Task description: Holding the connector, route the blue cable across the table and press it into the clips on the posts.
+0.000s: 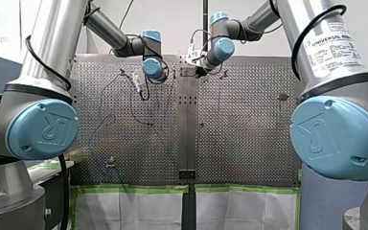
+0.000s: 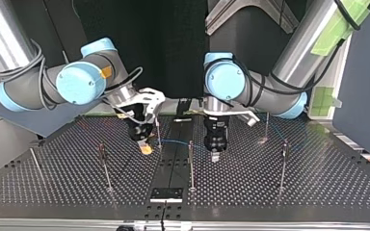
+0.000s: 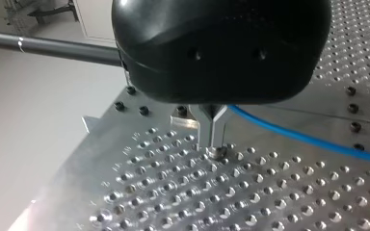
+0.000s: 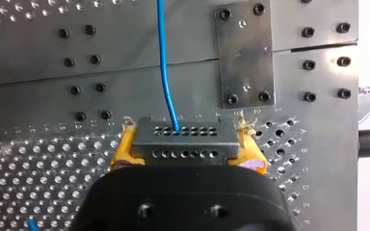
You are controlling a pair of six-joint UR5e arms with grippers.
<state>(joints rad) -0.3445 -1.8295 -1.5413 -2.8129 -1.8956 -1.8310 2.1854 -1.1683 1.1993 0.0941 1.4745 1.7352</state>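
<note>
In the right wrist view my right gripper (image 4: pixel 188 148) is shut on a grey connector (image 4: pixel 183 134), gripped between its yellow pads (image 4: pixel 124 147). The blue cable (image 4: pixel 166 72) leaves the connector and runs straight ahead over the table. In the top view this gripper (image 2: pixel 146 149) hangs low left of the middle. The cable (image 2: pixel 176 142) stretches to the right, past a thin post (image 2: pixel 191 163). My left gripper (image 2: pixel 215 155) points down, just right of that post. Its metal fingers (image 3: pixel 213 139) are shut, tips close to the perforated plate, and the cable (image 3: pixel 308 139) passes behind them.
Several thin posts stand on the table: (image 2: pixel 105 166), (image 2: pixel 283 163), (image 2: pixel 267 126), (image 2: pixel 158 132). A leaning rod (image 2: pixel 35 161) stands at the top view's left. A small metal plate (image 2: pixel 166 194) lies at the near centre seam, and another bolted plate (image 4: pixel 244 53) lies ahead of the connector.
</note>
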